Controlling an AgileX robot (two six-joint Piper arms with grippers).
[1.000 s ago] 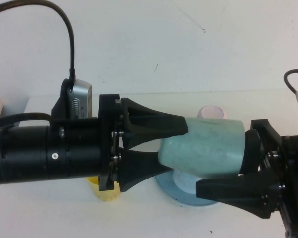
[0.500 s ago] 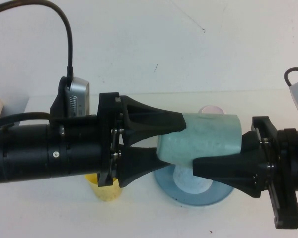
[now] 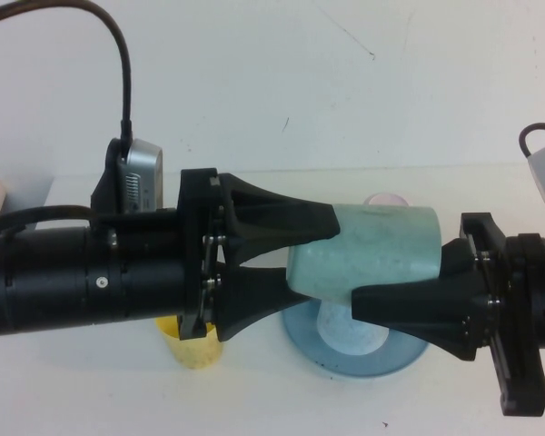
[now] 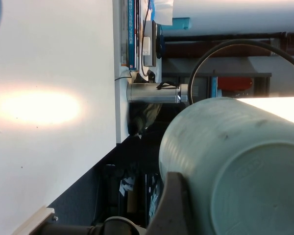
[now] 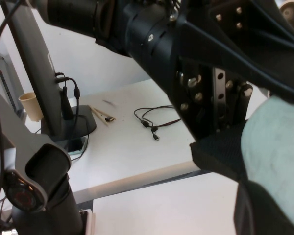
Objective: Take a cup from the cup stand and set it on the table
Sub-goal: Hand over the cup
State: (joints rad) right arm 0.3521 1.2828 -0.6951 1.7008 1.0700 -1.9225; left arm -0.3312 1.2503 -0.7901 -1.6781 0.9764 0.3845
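The pale mint-green cup (image 3: 381, 254) lies on its side in the air above the round blue cup stand (image 3: 395, 359). My left gripper (image 3: 311, 257) comes in from the left and is shut on the cup's base end. One of its fingers (image 4: 174, 205) shows beside the cup (image 4: 235, 161) in the left wrist view. My right gripper (image 3: 372, 291) comes in from the right around the open end, its near finger lying against the cup wall. The right wrist view shows that finger (image 5: 257, 210) touching the cup (image 5: 279, 147). The white table (image 3: 272, 400) lies below.
A yellow cup (image 3: 193, 345) stands on the table under my left arm, left of the stand. A pale pink cup top (image 3: 386, 198) shows behind the mint cup. The pale centre of the stand shows under the cup.
My right gripper closed until its finger lay over the cup, then stayed there. My left gripper and the cup have hardly moved.
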